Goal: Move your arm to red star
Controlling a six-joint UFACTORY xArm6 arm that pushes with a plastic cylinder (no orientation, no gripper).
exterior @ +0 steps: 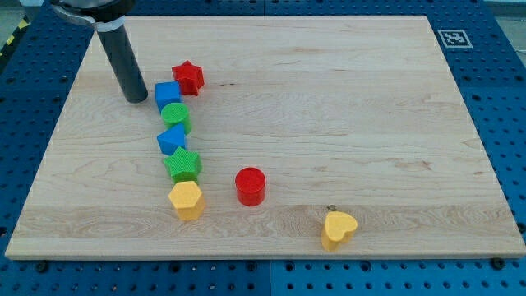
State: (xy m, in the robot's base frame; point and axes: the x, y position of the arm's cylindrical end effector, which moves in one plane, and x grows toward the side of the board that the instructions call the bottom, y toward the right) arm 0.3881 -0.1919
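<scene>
The red star (188, 77) lies on the wooden board (329, 99) at the upper left. My tip (136, 99) rests on the board to the star's left and slightly below it, with a small gap, just left of the blue cube (167, 94). Below the cube a column runs downward: a green cylinder (176, 117), a blue triangular block (173, 139), a green star (182, 164) and a yellow hexagon (186, 200).
A red cylinder (250, 186) stands right of the column's lower end. A yellow heart (338, 229) lies near the board's bottom edge at the right. A fiducial marker (452, 38) sits at the board's top right corner. Blue pegboard (509, 123) surrounds the board.
</scene>
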